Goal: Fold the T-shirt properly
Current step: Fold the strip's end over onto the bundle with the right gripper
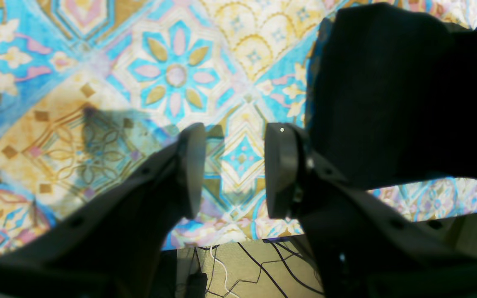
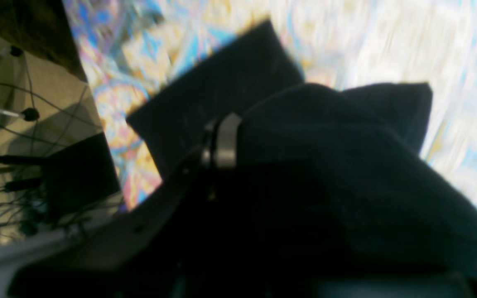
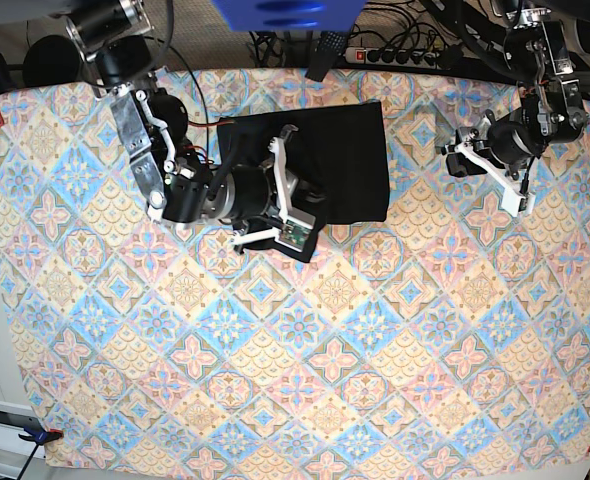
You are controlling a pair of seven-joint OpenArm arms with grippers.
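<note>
The black T-shirt [image 3: 350,150] lies partly folded at the far middle of the table. In the base view my right gripper [image 3: 310,195] sits at the shirt's near left edge. In the right wrist view it is shut on a bunch of the T-shirt [image 2: 346,165], which drapes over it, and only one finger [image 2: 226,140] shows. My left gripper [image 3: 453,155] hovers to the right of the shirt. It [image 1: 236,169] is open with only tablecloth between its fingers, and the T-shirt [image 1: 387,91] lies just beside its right finger.
A colourful patterned tablecloth [image 3: 305,350] covers the whole table. A power strip [image 3: 395,55] and cables lie past the near left corner, and a blue object [image 3: 285,12] sits at the top. Clamps [image 3: 40,435] hold the cloth's corners. Floor cables [image 1: 255,269] show beyond the table edge.
</note>
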